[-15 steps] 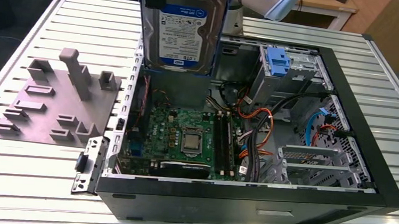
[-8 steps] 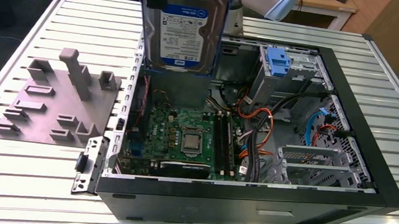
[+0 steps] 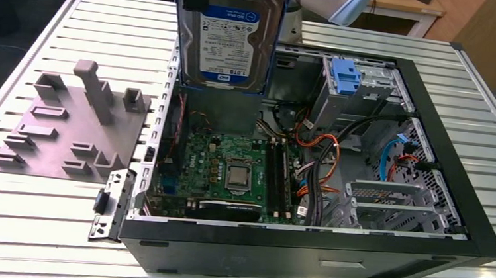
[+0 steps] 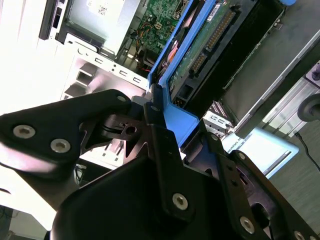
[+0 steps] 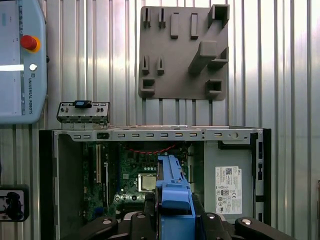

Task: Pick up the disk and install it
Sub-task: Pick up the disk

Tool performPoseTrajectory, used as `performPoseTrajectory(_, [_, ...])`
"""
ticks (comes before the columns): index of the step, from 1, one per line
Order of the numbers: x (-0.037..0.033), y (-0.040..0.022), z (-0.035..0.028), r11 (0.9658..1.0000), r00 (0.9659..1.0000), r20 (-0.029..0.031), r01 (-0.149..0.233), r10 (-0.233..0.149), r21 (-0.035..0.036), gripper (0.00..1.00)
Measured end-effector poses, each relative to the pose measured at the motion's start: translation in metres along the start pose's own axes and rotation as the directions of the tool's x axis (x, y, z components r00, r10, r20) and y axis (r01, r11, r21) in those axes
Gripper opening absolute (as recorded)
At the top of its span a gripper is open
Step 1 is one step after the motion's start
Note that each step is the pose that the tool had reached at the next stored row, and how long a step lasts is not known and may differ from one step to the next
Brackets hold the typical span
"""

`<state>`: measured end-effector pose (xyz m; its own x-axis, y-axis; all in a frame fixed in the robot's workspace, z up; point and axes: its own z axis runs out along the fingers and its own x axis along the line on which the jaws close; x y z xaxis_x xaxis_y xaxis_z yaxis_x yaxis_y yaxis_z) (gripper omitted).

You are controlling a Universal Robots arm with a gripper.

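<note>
The disk (image 3: 229, 38) carries a white-and-blue label (image 3: 228, 48) that faces the exterior view, with rows of dark print and a barcode block, none of it clear enough to read. In the first wrist view a white sticker (image 5: 228, 189) with fine print and barcodes sits on the grey power supply box (image 5: 235, 155), and a short line of dark lettering (image 5: 30, 94) runs along the pale teach pendant (image 5: 20, 85), on the same edge as its red button (image 5: 28, 42)

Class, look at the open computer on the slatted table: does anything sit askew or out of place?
A small grey metal bracket juts outside the black computer case. The blue-framed silver disk hangs upright in the gripper, not installed.
</note>
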<state>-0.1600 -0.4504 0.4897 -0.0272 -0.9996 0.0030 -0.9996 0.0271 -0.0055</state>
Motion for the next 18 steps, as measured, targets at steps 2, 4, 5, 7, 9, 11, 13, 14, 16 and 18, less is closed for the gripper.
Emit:
performPoseTrajectory(2, [0.0002, -0.0001, 0.0, 1.0, 1.0, 0.0, 0.0, 0.0, 0.0, 0.36])
performPoseTrajectory(4, [0.0014, -0.0001, 0.0, 1.0, 1.0, 0.0, 0.0, 0.0, 0.0, 0.36])
performPoseTrajectory(5, [0.0024, -0.0001, 0.0, 1.0, 1.0, -0.0001, 0.0, 0.0, -0.0001, 0.36])
performPoseTrajectory(7, [0.0057, -0.0002, 0.0, 1.0, 1.0, -0.0001, 0.0, 0.0, -0.0001, 0.36])
performPoseTrajectory(9, [0.011, -0.0003, 0.0, 1.0, 1.0, 0.0, 0.0, 0.0, 0.0, 0.36])
performPoseTrajectory(11, [0.0153, -0.0027, 0.0002, 1.0, 1.0, 0.0, 0.0, 0.0, 0.0, 0.36])
performPoseTrajectory(13, [0.0174, -0.0094, 0.0005, 1.0, 1.0, 0.0001, 0.0, 0.0, 0.0, 0.36])
performPoseTrajectory(14, [0.0179, -0.0136, 0.0005, 1.0, 1.0, 0.0, 0.0, 0.0, -0.0001, 0.36])
performPoseTrajectory(16, [0.0183, -0.0223, 0.0007, 1.0, 1.0, 0.0, 0.0, 0.0, -0.0002, 0.36])
performPoseTrajectory(18, [0.0184, -0.0313, 0.0008, 1.0, 1.0, -0.0001, 0.0, 0.0, -0.0005, 0.36])
